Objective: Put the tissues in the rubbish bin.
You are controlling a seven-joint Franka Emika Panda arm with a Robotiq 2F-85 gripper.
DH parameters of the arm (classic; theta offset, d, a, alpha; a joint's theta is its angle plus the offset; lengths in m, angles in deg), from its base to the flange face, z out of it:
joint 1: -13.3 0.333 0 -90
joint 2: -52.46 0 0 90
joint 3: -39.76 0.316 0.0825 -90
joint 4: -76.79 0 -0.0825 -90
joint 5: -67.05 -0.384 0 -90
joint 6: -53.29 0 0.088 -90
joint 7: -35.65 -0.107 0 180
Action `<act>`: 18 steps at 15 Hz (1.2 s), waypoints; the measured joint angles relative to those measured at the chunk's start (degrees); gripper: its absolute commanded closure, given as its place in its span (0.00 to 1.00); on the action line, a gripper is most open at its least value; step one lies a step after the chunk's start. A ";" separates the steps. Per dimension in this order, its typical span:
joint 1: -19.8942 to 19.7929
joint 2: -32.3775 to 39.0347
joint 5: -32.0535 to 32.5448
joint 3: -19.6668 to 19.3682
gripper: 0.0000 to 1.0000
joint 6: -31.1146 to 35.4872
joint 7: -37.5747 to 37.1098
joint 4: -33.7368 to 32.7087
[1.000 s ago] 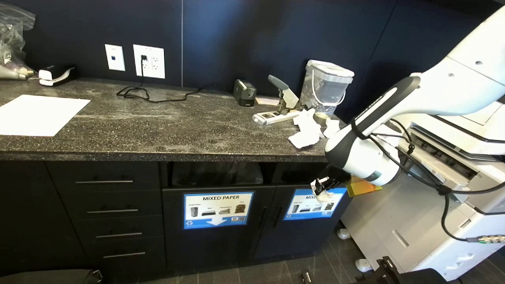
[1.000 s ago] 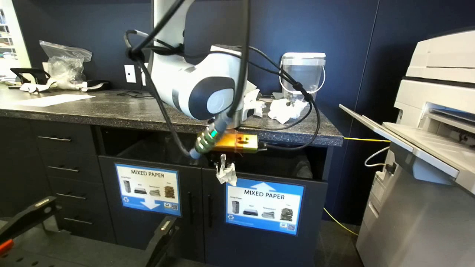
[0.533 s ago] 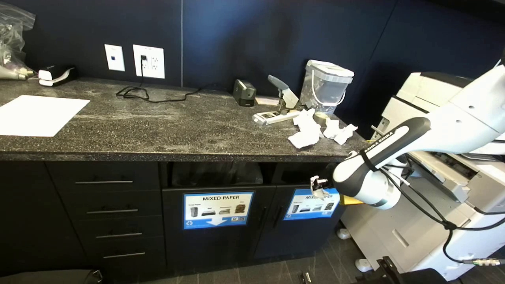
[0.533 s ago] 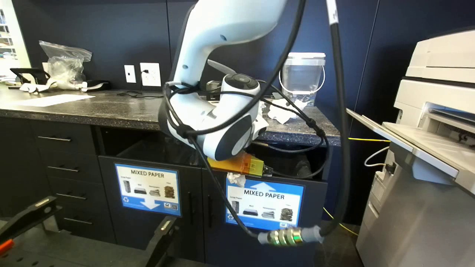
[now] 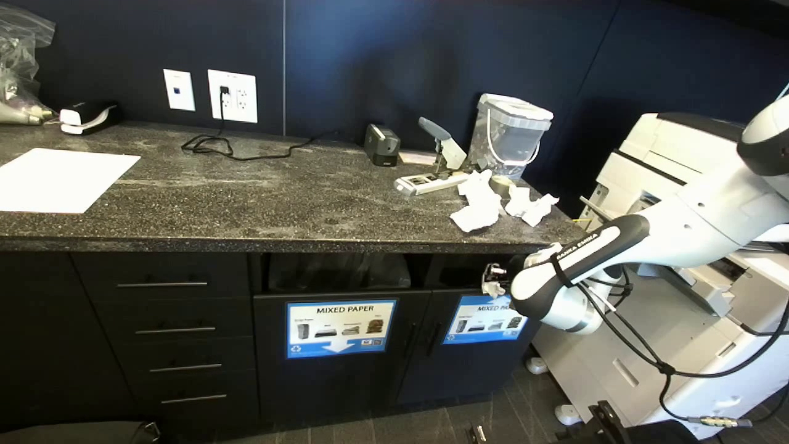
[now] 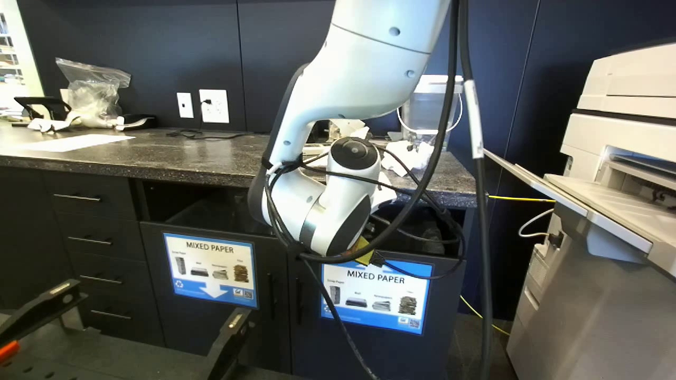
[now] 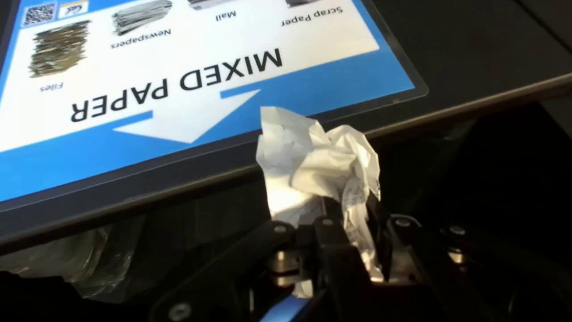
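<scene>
A crumpled white tissue (image 7: 313, 165) is pinched between the dark fingers of my gripper (image 7: 353, 210), which is shut on it. In the wrist view it sticks out past the fingertips, by the top edge of the rubbish bin (image 7: 469, 67) panel, with the dark slot around the jaws. An exterior view has the gripper (image 5: 499, 280) and held tissue (image 5: 492, 287) at slot height before the bin (image 5: 462, 370) with the blue-bordered label. More crumpled tissues (image 5: 479, 206) lie on the counter's right end. The arm hides the gripper in an exterior view with the bin (image 6: 446, 316).
The dark counter (image 5: 296, 203) overhangs the slot. On it stand a stapler (image 5: 434, 179), a clear bucket (image 5: 508, 135) and a flat paper sheet (image 5: 55, 179). A similar labelled panel (image 5: 342, 382) adjoins the bin. A printer (image 6: 597, 237) stands at the right. Cables (image 6: 443, 137) hang off the arm.
The arm has swung and its wrist lowered, tilting the gripper up. The held tissue has come down slightly toward the slot. It is now behind the arm in an exterior view.
</scene>
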 measured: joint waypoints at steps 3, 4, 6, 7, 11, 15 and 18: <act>0.62 4.02 0.16 -0.03 0.84 2.94 -4.89 -4.56; 0.79 5.33 0.16 -0.06 0.83 4.10 -6.49 -5.97; 1.25 7.82 0.16 -0.23 0.83 6.22 -9.48 -8.61; 1.54 8.92 0.16 -0.37 0.83 6.96 -10.73 -9.83; 3.28 12.33 0.16 -1.23 0.83 9.09 -15.47 -14.27; 5.32 14.72 0.16 -1.99 0.83 10.86 -19.66 -18.28; 6.75 16.10 0.15 -2.65 0.83 11.40 -22.04 -20.64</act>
